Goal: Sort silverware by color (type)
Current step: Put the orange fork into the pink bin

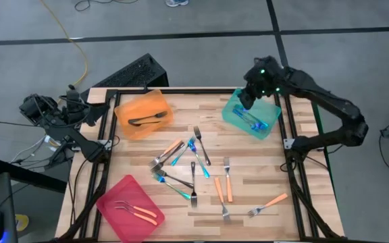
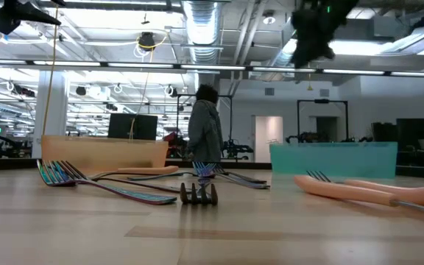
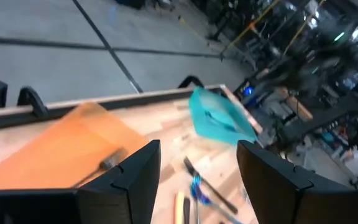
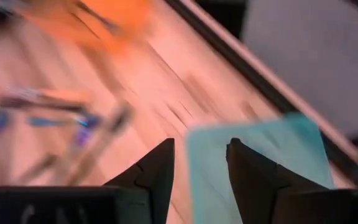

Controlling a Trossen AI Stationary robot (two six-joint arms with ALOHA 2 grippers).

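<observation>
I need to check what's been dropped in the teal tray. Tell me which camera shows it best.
The high view: it looks straight down into the teal tray, showing blue-handled forks inside. The low view shows only its side wall, and both wrist views show it blurred.

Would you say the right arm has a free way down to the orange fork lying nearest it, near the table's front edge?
Probably yes: the orange fork lies alone on bare wood, and the right gripper hangs empty above the teal tray.
</observation>
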